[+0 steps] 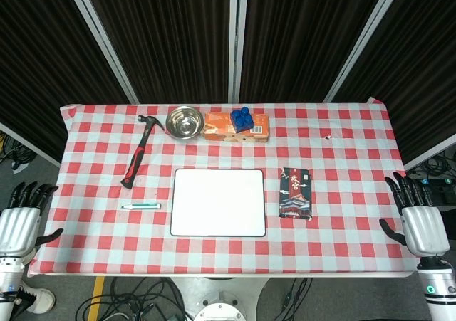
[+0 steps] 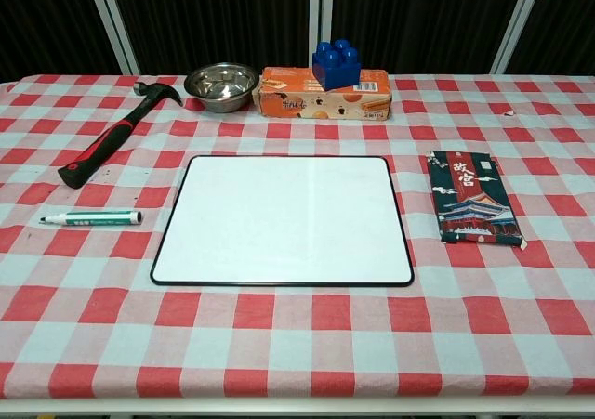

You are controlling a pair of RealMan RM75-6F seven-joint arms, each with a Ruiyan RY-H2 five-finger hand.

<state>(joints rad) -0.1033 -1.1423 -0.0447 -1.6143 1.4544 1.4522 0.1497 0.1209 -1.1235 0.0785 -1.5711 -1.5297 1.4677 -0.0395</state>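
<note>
Both idle, left hand [image 1: 20, 225] fingers spread, right hand [image 1: 420, 225] likewise, holding nothing

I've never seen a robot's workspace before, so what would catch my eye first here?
A blank whiteboard lies at the middle of the red-checked table. A red-handled hammer lies to its left, and a blue block sits on an orange box at the back. The left hand and right hand wait open at the table's sides.

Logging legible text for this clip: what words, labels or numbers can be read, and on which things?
"故宫": large white characters on the dark packet with a palace picture.
Orange box under the blue block: printing too blurred to read.
Marker pen: label too small to read.
Hammer, bowl, whiteboard: no text.
</note>
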